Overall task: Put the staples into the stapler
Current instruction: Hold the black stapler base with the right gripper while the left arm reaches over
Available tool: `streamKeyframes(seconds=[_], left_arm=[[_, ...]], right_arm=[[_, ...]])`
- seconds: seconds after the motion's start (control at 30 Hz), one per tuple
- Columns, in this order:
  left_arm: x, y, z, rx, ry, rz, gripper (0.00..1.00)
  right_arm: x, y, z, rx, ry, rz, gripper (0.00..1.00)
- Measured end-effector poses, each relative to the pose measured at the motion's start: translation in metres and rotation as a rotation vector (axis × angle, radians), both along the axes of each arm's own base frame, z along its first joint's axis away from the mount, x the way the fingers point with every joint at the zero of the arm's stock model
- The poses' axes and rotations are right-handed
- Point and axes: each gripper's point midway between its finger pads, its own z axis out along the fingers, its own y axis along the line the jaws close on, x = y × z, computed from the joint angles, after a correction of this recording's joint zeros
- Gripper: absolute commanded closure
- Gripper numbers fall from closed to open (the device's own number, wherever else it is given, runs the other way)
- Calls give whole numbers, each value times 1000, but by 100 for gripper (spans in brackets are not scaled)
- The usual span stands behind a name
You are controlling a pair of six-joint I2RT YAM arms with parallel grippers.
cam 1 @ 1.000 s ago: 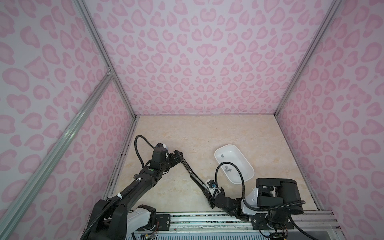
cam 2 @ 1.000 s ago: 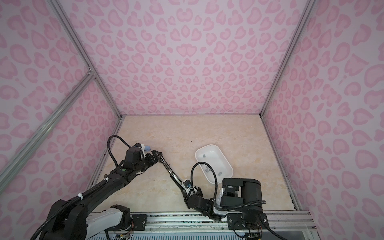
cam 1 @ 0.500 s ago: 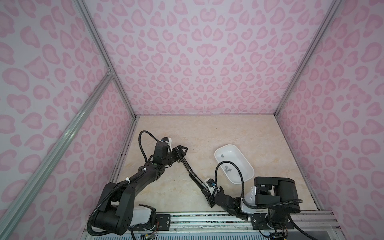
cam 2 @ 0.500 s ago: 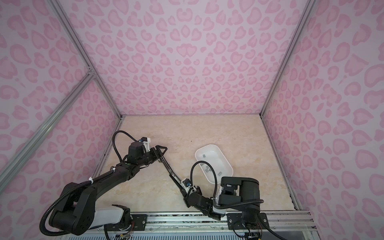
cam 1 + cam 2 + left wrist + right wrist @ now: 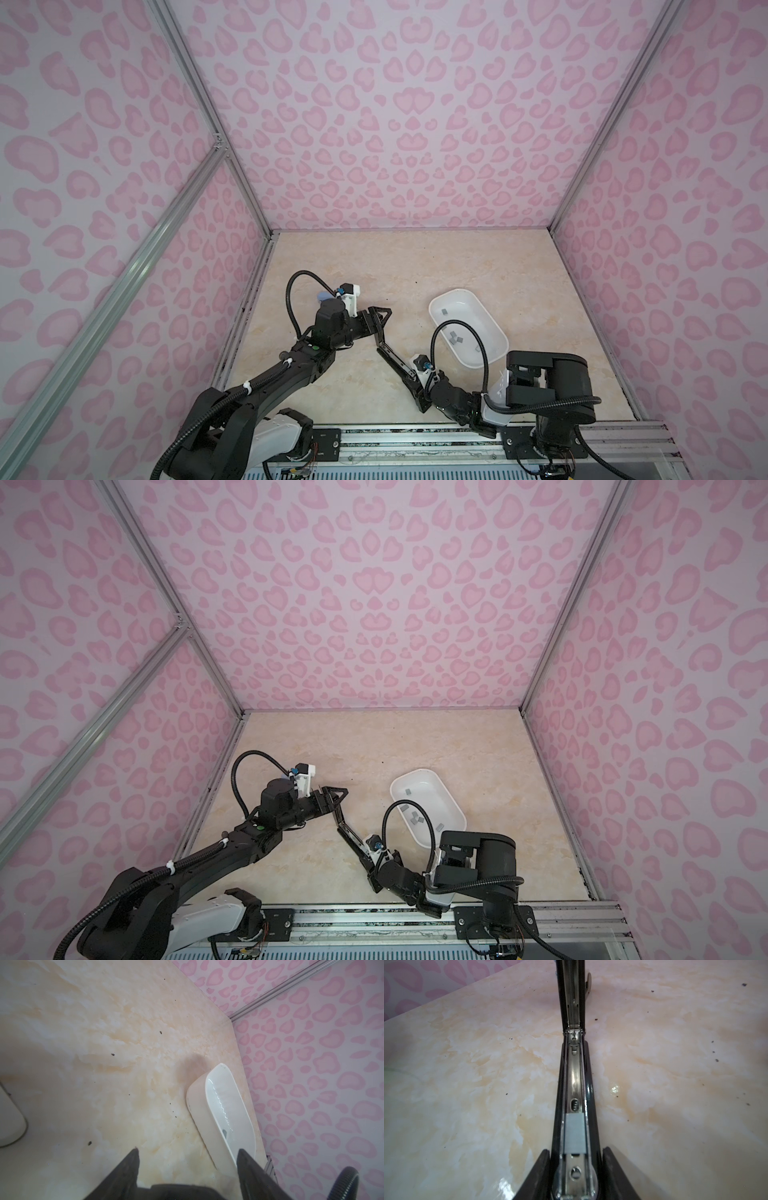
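Right gripper clamps open stapler | one staple block sits in its channel | left gripper spread, empty | lid not yet closed | spare staples lie in white tray

Left end effector gapes wide; right end effector is clamped

Pink heart-print walls (aluminium-framed) enclose a beige marbled floor.

The black stapler lies hinged open, one grey staple block seated in its channel.
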Motion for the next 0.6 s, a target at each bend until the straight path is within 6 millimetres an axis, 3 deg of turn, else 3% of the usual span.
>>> streamKeyframes(seconds=[0.23,0.6], left_arm=[[-19,0,-3,7,-29,18,24],[-34,-17,-7,33,-47,-1,22]], right_arm=[[-1,-1,0,2,1,5,63],[-1,0,0,5,2,6,63]])
